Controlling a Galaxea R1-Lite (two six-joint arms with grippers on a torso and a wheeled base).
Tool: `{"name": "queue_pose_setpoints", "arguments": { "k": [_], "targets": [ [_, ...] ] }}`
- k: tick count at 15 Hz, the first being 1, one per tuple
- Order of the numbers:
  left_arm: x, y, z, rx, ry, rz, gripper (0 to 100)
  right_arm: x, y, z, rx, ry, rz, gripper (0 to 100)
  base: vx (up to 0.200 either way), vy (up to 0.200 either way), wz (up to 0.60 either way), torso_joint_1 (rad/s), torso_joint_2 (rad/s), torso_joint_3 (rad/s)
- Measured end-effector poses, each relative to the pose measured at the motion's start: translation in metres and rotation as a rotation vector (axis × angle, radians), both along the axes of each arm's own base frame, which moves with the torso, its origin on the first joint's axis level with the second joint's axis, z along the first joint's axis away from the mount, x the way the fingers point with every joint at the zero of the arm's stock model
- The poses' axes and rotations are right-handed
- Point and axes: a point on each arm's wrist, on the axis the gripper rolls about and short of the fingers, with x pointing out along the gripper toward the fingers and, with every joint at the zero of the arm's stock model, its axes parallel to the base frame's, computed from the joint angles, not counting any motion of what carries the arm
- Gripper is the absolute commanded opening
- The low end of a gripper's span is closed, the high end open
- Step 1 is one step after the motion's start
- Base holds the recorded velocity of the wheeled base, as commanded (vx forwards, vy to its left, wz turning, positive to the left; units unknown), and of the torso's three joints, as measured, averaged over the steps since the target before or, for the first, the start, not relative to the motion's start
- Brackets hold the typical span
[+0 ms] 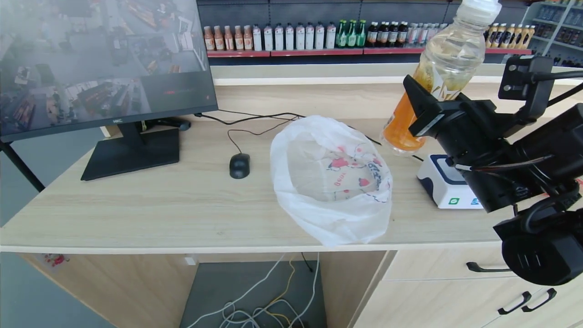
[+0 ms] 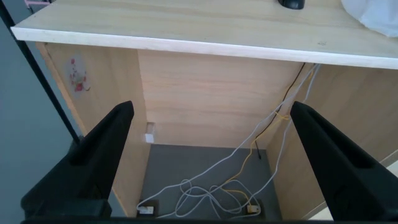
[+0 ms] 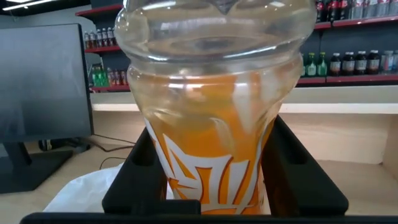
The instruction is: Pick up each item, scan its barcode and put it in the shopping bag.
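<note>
My right gripper is shut on an orange drink bottle with a white cap, holding it tilted above the counter. The bottle's base hangs just left of and above the white barcode scanner. From the right wrist the bottle sits squeezed between the two black fingers. A white plastic shopping bag lies open on the counter to the left of the scanner. My left gripper is open, in front of the counter, a little above the height of its top.
A monitor stands at the back left of the wooden counter, with a black mouse and cables near the bag. Loose cables lie on the floor under the counter. Drawers with black handles are at lower right. Shelves of bottles line the back.
</note>
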Motion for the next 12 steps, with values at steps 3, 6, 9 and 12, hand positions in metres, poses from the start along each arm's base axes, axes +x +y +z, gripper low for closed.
{"name": "queue_pose_setpoints", "arguments": {
  "k": [3,6,9,12],
  "targets": [
    [0.0,0.0,0.0002,0.005,-0.001,0.0,100,0.0038,0.0023,-0.0024,-0.002,0.006,0.002,0,0.0,0.0,0.0,0.0,0.0,0.0],
    [0.0,0.0,0.0001,0.004,-0.001,0.0,100,0.0049,0.0025,-0.0057,-0.009,0.016,0.001,0,0.0,0.0,0.0,0.0,0.0,0.0],
    [0.0,0.0,0.0001,0.003,-0.001,-0.001,100,0.0044,0.005,-0.0062,-0.012,0.017,0.015,0,0.0,0.0,0.0,0.0,0.0,0.0],
    [0.0,0.0,0.0001,0.002,-0.001,-0.001,100,0.0069,0.0057,-0.0107,-0.021,0.027,0.014,0,0.0,0.0,0.0,0.0,0.0,0.0]
  ]
}}
